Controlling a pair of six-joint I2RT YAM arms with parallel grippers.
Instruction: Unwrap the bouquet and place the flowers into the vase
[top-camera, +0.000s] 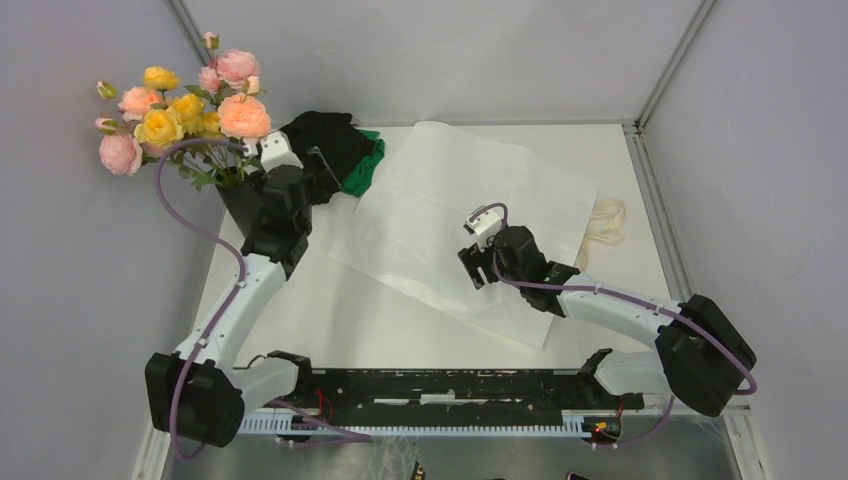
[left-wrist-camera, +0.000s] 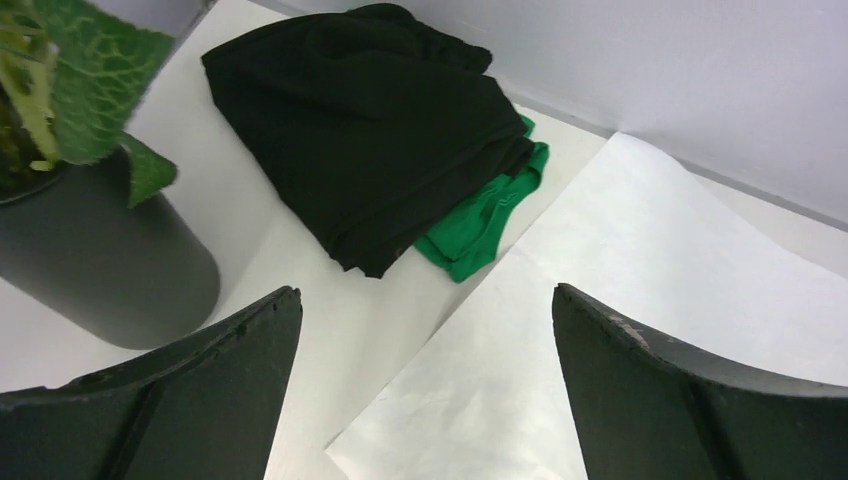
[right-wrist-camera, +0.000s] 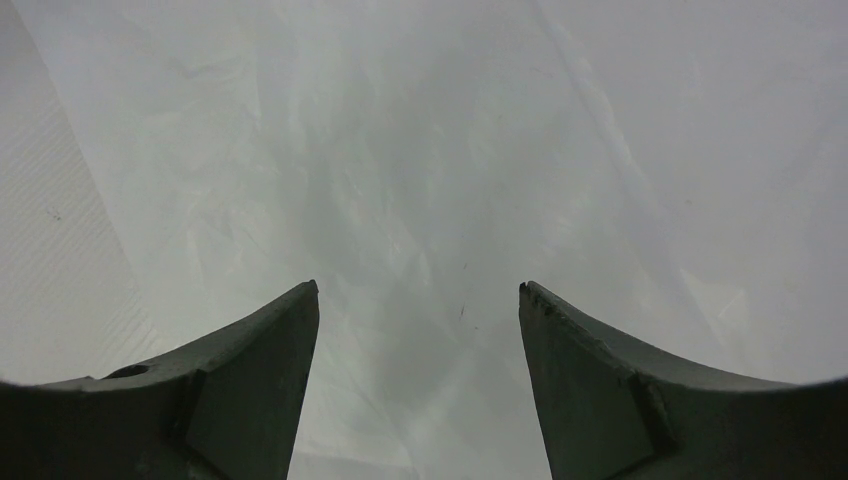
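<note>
The flowers (top-camera: 185, 110) — pink, peach and yellow roses on thin green leafy stems — stand upright in the vase (left-wrist-camera: 100, 275), a plain matte black cylinder at the far-left corner of the surface (top-camera: 330, 320), their heads fanning out above its rim. The white paper sheet (top-camera: 440, 190) lies unwrapped and spread flat across the middle of the surface, slightly creased, one corner pointing toward the near edge. The cream lace ribbon (top-camera: 606, 222) lies in a loose heap just beside the sheet's right edge — well apart from the vase.

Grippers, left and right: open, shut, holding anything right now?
Left gripper: open, holding nothing, next to the vase.
Right gripper: open, holding nothing, over the paper.
</note>
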